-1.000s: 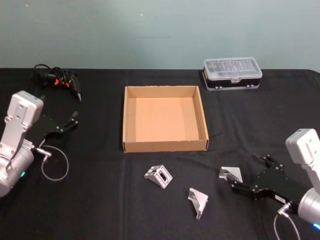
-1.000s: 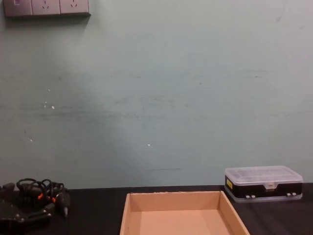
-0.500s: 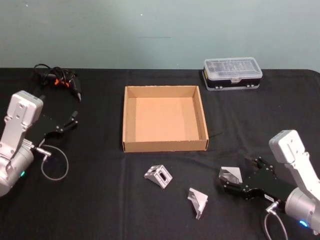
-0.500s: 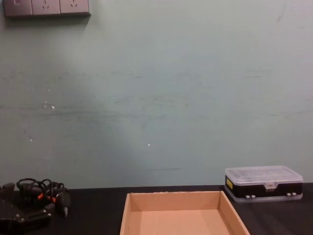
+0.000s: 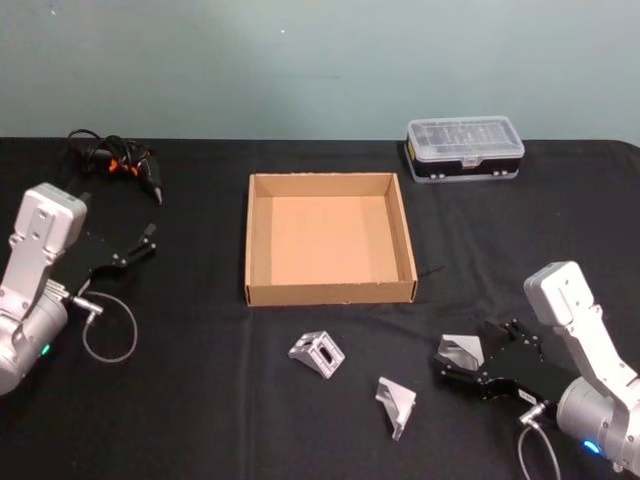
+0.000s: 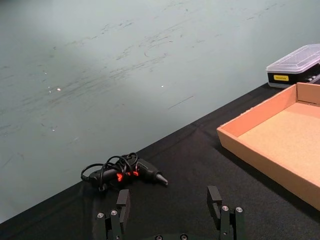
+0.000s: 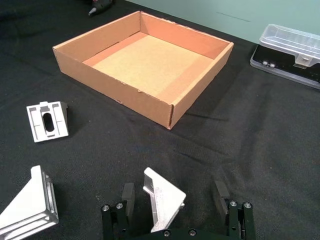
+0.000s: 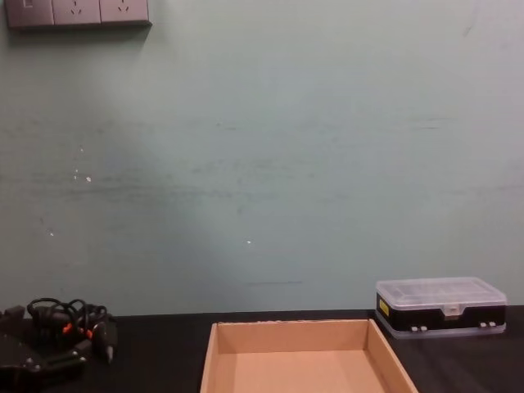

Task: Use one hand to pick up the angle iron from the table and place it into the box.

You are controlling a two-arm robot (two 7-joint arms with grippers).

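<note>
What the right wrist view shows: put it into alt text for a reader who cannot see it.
The right gripper, open, straddles a silver bracket on the black table, not yet closed on it. Beyond sits an empty cardboard box, with two more brackets on the table nearby and a clear-lidded plastic case farther back.

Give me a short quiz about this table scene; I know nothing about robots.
1. True or false: the cardboard box already holds an angle iron.
2. How many angle irons lie on the table?
3. Whose open fingers stand on either side of an angle iron? A) left gripper B) right gripper
Key: 1 false; 2 three; 3 B.
</note>
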